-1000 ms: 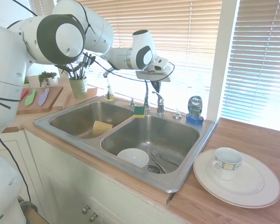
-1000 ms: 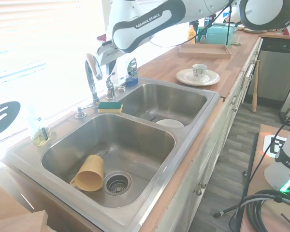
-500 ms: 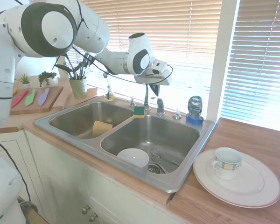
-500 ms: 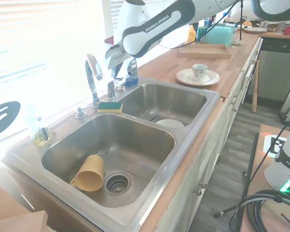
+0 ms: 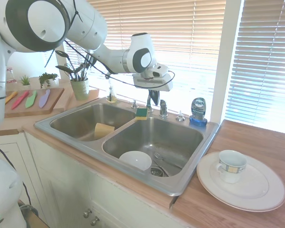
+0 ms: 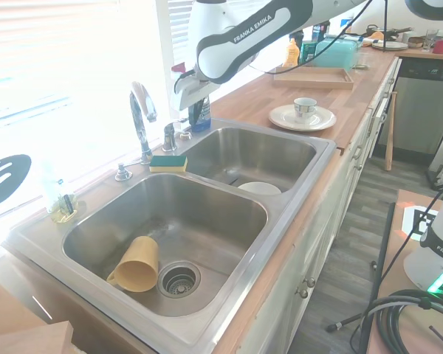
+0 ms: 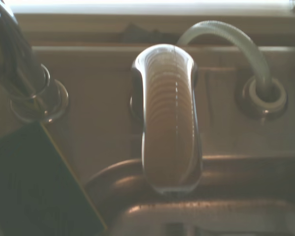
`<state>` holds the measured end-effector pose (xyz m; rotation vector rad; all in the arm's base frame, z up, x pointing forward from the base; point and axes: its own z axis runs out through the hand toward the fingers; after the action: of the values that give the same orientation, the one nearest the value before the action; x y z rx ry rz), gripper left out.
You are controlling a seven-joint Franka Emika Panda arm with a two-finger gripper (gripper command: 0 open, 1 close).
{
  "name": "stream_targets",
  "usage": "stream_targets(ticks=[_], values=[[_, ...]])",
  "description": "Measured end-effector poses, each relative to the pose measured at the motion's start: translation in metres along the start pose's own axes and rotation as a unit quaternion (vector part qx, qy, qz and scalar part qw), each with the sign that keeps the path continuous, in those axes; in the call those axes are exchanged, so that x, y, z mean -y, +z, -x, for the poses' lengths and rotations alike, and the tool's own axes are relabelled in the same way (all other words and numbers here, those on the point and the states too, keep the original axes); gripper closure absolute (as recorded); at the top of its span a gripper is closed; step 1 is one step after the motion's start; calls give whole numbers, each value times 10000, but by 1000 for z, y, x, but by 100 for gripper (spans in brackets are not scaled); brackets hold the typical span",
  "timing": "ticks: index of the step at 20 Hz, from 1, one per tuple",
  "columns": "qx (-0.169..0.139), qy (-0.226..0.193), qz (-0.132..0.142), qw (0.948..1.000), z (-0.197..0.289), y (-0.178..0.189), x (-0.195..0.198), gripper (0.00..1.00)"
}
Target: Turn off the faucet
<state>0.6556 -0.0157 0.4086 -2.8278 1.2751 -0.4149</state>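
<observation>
- Firstly, in the first exterior view, the white arm reaches from the upper left toward the centre, and its gripper [image 5: 154, 96] hangs just above the back ledge of the steel double sink [image 5: 71, 133].
- The faucet [image 5: 163, 108] stands at the centre of that ledge; its short lever handle sits right beside the dark fingers, though whether they touch it cannot be told.
- How far apart the fingers stand cannot be told from this side, nor whether they have hold of anything.
- A green-and-yellow sponge [image 5: 142, 113] lies just left of the faucet, and a blue-labelled soap bottle [image 5: 198, 111] stands to the right of it.
- A white bowl [image 5: 135, 160] rests in the right basin and a yellow cup [image 5: 103, 129] in the left basin.
- At lower right, a cup [image 5: 231, 166] sits on a white plate [image 5: 256, 194] on the wooden counter.
- Secondly, in the second exterior view, the arm comes in from the top right and the gripper [image 6: 187, 110] sits in the upper middle of the frame, just above and to the right of the lever.
- The faucet's [image 6: 141, 118] arched spout rises left of the gripper, with the sponge [image 6: 167, 162] at its foot.
- Glare from the window hides the finger gap here too.
- Thirdly, in the wrist view, the chrome lever [image 7: 169, 118] fills the centre, seen from above and slightly blurred.
- A pale hose [image 7: 231, 42] curves into a round fitting at the right.
</observation>
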Motion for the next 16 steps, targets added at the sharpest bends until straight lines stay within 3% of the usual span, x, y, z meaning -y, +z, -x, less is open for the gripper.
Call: stream_targets(ticks=[6,16], values=[[546,23,556,9970,33,5,-26,100],[693,-24,715,9950,111,-34,-89,100]])
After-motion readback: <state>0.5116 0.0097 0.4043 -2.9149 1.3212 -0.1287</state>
